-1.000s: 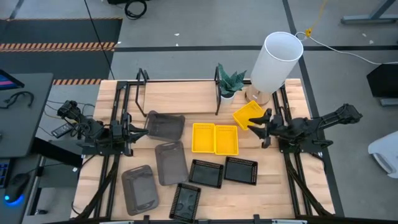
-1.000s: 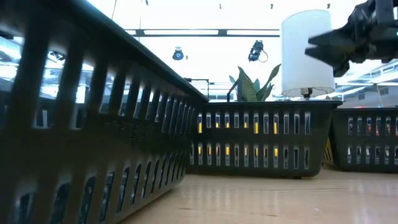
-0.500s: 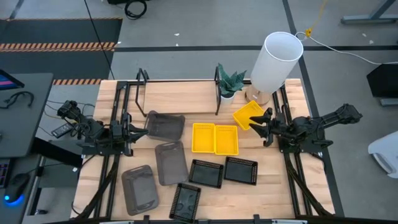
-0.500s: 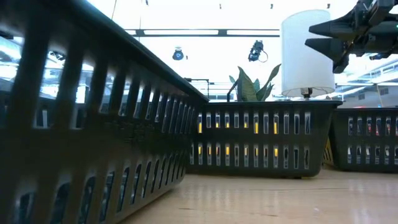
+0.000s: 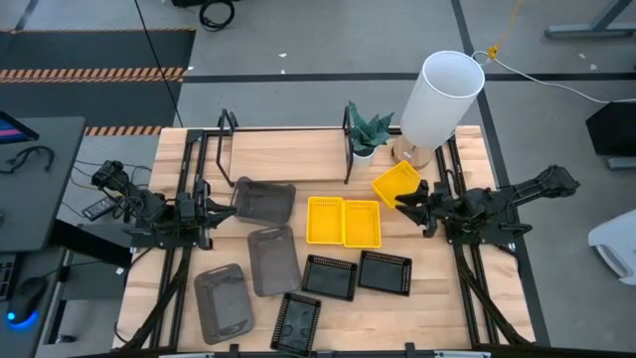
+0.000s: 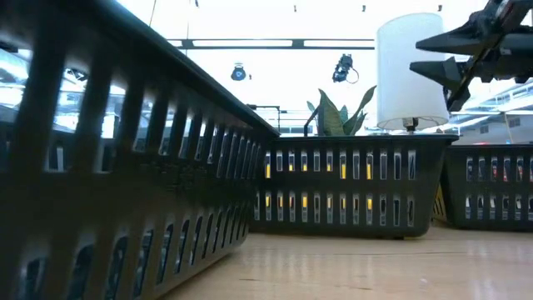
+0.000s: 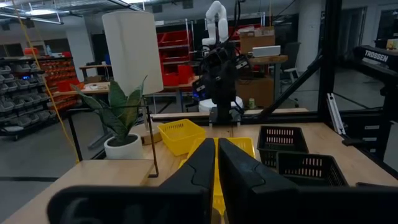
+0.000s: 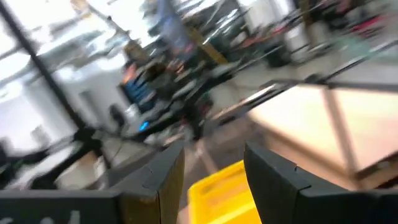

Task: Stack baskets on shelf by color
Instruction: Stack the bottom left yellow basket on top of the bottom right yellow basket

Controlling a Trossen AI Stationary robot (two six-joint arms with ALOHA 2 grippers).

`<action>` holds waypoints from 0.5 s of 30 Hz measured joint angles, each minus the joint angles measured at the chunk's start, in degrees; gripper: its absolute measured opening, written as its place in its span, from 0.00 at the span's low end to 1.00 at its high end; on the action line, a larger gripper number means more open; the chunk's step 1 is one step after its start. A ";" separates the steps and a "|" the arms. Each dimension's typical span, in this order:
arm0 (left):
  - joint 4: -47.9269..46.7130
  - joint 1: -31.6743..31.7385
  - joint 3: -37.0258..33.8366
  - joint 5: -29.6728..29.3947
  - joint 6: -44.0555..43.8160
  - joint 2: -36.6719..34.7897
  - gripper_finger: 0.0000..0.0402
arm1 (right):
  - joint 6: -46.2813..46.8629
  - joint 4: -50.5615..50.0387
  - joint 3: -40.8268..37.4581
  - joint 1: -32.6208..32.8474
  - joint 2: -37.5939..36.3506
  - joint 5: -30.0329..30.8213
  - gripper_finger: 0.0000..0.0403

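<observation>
The wooden table (image 5: 417, 308) stands on a grey floor marked with dark tape lines; a desk with cables sits off its left side. At the back edge, the shelf (image 5: 288, 154) is bare, with a small plant (image 5: 368, 134) and a white lamp (image 5: 442, 96) to its right.

The baskets all lie on the table in front of the shelf. Three are yellow: two (image 5: 343, 221) touching side by side at the centre, one tilted yellow basket (image 5: 397, 184) near the lamp. Three are black (image 5: 385, 271), in a loose row near the front edge. Three are grey (image 5: 263, 202), spread over the left half (one close to the shelf's front edge).

Bare wood shows along the far right and front right.

The right gripper (image 5: 409, 204) hovers with fingers spread, beside the tilted yellow basket, grasping nothing. The left gripper (image 5: 231, 207) waits at the left, fingers pressed together and empty, near the rear grey basket.
</observation>
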 joint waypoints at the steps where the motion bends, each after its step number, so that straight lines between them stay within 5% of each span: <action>1: 0.00 -0.01 0.00 0.00 0.00 0.02 0.07 | 0.54 -0.83 0.48 0.00 0.73 -1.51 0.43; 15: 0.00 -0.01 0.00 -0.02 0.00 0.00 0.07 | 7.06 -16.44 15.04 0.00 26.75 -1.09 0.43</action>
